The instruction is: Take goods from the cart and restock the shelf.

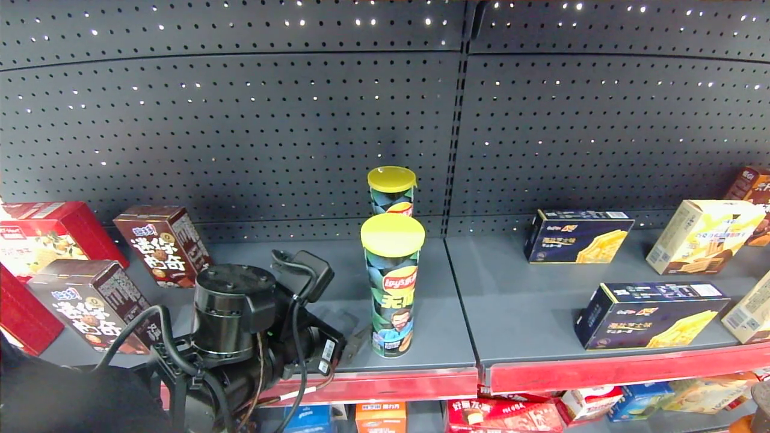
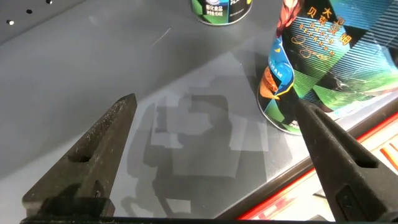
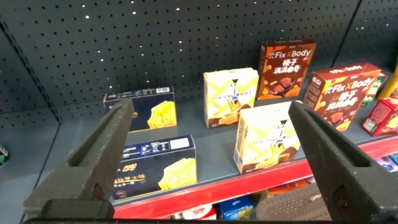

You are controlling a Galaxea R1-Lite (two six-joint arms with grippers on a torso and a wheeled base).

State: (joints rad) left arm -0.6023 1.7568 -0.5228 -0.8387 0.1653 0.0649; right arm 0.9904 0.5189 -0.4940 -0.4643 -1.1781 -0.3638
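the near chip can (image 1: 392,288) is standing upright at the shelf (image 1: 523,300) front, lining up before the far can (image 1: 391,189) as a tidy row. we are holding our left gripper (image 2: 212,104) spread and empty, seemingly clear, just left of it; the right gripper (image 3: 211,107) is gaping too.

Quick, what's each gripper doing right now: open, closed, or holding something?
Left gripper: open, holding nothing, jaws spread beside the front chip can.
Right gripper: open, holding nothing.

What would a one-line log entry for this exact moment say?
left end effector: open, empty, by front can | right end effector: open, empty, facing front blue box | rear can: upright behind front can
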